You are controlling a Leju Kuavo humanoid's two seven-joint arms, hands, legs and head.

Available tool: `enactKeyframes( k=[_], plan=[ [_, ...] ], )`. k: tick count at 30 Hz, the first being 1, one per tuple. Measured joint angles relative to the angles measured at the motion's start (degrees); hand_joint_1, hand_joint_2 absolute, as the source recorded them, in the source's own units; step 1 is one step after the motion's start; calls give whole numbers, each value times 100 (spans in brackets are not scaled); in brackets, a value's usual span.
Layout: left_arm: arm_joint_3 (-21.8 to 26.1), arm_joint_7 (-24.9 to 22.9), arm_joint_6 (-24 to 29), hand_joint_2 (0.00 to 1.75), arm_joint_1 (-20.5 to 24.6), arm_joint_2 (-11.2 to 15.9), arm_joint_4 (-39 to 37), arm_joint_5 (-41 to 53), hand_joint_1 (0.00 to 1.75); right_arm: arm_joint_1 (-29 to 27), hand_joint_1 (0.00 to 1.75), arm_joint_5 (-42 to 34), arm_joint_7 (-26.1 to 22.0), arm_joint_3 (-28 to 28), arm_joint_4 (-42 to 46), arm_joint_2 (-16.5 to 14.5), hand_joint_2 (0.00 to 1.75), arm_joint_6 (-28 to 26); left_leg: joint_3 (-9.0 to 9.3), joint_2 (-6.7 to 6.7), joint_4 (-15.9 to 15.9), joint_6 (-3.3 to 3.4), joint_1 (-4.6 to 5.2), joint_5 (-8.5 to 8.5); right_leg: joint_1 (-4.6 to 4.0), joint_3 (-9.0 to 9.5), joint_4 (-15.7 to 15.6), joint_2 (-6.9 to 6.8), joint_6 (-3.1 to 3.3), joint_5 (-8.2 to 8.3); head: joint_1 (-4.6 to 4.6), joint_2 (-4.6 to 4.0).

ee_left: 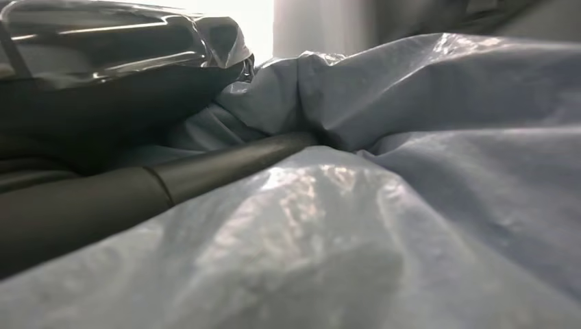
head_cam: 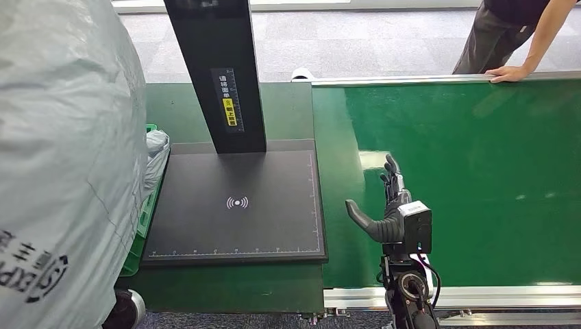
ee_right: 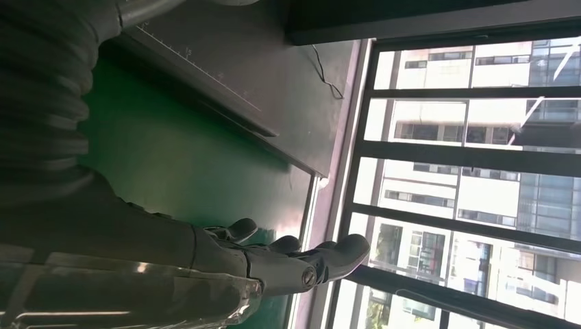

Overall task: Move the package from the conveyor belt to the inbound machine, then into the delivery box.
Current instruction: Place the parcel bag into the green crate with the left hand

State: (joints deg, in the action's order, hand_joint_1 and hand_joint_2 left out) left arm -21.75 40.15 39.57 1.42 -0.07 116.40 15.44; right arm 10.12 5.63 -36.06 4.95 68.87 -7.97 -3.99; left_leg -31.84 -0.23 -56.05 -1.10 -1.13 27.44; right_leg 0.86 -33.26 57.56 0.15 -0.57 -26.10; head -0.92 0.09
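Note:
A large grey plastic package [head_cam: 62,157] with black print fills the left side of the head view, lifted close to the camera. In the left wrist view my left hand [ee_left: 89,202] grips it, with dark fingers [ee_left: 226,161] pressed into the crinkled grey film [ee_left: 425,205]. The black inbound machine platform [head_cam: 233,205] with its upright post [head_cam: 219,75] lies to the package's right, bare. My right hand [head_cam: 390,205] hovers open over the green conveyor belt [head_cam: 479,178], fingers spread and holding nothing; the right wrist view shows that hand [ee_right: 274,260] above the belt [ee_right: 157,151].
A green crate [head_cam: 145,216] with a grey bag [head_cam: 156,147] inside stands left of the platform, mostly hidden by the package. A person stands at the far right, one hand [head_cam: 508,72] resting on the belt's far rail [head_cam: 411,79].

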Motion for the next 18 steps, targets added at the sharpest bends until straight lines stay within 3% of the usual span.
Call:
enactKeyframes(
  k=[4,8,12,18],
  plan=[
    [460,0,4,0,0,-131,250,960,175,-12,0,-33,-3,14,-17,5,175,-43,1,0,0,0,1,0,1,0,0,0,0,0,0,0],
    [1225,-1,9,0,58,-386,263,1961,175,-88,0,-50,-5,18,-15,17,175,-138,3,-1,0,0,0,0,1,-1,0,0,0,0,0,0],
    [2051,-4,11,0,166,-654,37,2690,175,-201,0,-53,-1,11,44,19,175,-245,6,14,0,0,0,0,0,-1,0,6,1,1,-2,0],
    [2757,-18,15,0,397,-834,-745,3212,175,-331,0,19,39,-11,213,21,175,-260,7,9,0,0,2,0,2,2,0,1,0,0,0,0]
  ],
)
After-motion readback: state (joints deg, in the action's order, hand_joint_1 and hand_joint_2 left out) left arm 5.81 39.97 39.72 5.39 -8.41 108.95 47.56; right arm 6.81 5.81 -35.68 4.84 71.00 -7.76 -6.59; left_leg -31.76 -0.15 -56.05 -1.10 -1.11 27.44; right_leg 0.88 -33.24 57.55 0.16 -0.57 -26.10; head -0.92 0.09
